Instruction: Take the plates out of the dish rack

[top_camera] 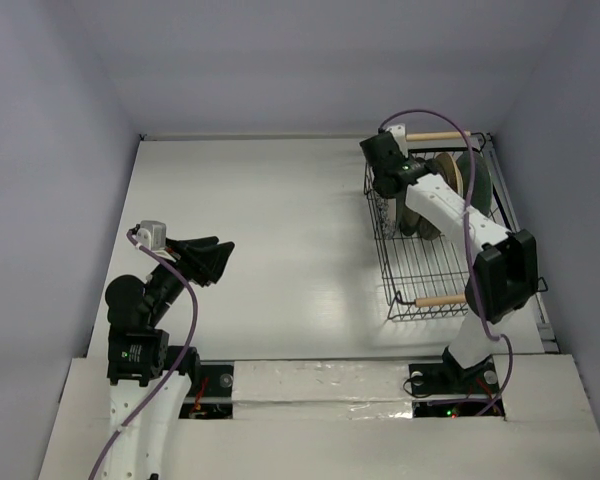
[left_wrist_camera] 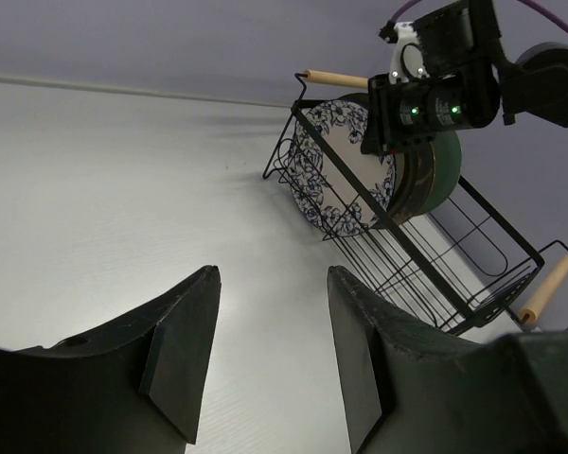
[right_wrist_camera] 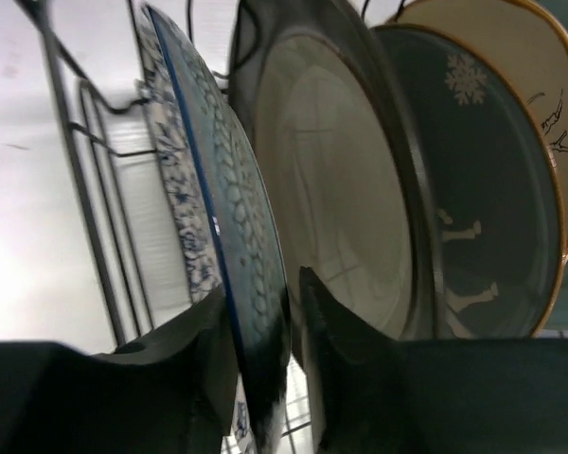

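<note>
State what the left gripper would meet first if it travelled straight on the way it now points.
Probably the bare white table, well left of the dish rack. The left gripper is open, with only tabletop showing between its fingers, though depth is hard to judge.

From above, the right arm (top_camera: 445, 203) covers most of the plates in the dish rack (top_camera: 420, 275). Its fingers (right_wrist_camera: 346, 369) are hidden down there too. Only thin slices of the tan plate (top_camera: 452, 172) and the teal plate (top_camera: 477, 180) peek out. Up close, the blue flower plate (right_wrist_camera: 213, 227) sits between the fingers (dark and blurry) and is cut off at the bottom edge. Whether they squeeze it is hard to tell.
</note>
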Tool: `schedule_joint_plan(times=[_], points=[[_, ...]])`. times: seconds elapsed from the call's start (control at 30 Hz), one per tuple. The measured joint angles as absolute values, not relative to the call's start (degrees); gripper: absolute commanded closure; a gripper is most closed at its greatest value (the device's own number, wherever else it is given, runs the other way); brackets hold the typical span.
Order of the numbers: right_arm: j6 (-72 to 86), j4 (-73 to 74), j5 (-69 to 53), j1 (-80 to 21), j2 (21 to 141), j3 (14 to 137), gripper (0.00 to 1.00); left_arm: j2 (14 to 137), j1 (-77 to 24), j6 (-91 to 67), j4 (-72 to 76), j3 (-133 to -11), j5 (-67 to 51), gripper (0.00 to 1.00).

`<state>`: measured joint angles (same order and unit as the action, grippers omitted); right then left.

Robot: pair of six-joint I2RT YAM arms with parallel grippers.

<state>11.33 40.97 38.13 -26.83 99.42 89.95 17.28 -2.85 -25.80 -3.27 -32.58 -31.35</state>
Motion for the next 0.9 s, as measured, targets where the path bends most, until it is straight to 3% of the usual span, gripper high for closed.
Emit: schedule_joint_plan(times=[0.4,0.9], points=[[12.3,42.1,48.7,-31.9,103.4,91.2,0.99,17.0,-2.9,-25.8,-3.2,-32.6,-31.3,0.53],[11.3,49.9,54.9,-34.3,103.0,103.9,1.00,16.6,-2.9,-25.8,-3.2,-32.6,-31.2,0.50]])
